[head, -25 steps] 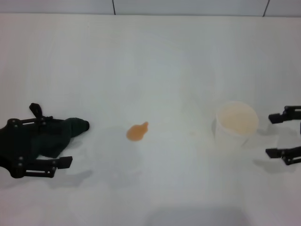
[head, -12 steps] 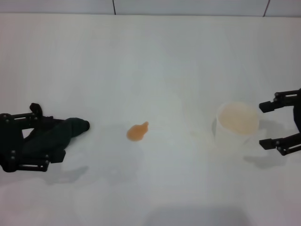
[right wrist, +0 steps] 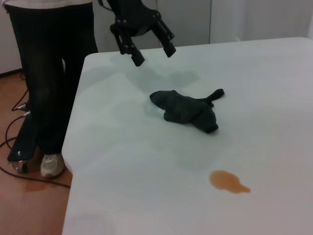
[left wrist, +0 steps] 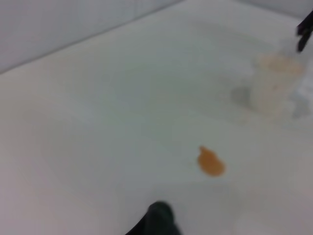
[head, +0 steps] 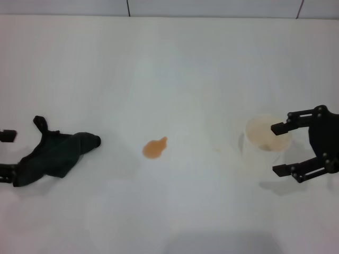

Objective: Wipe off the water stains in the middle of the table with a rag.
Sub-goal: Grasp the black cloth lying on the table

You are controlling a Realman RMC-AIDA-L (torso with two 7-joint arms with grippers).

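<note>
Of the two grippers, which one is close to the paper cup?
The right gripper, open beside the cup; the left gripper hangs open above the rag's end.

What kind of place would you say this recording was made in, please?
Probably an indoor lab or test room: a plain white table set up with a rag, a paper cup and an orange stain, cables on the floor, and a person standing alongside.

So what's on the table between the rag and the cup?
Only the stain, sitting alone on the bare table between the rag and the cup, as the head view shows.
</note>
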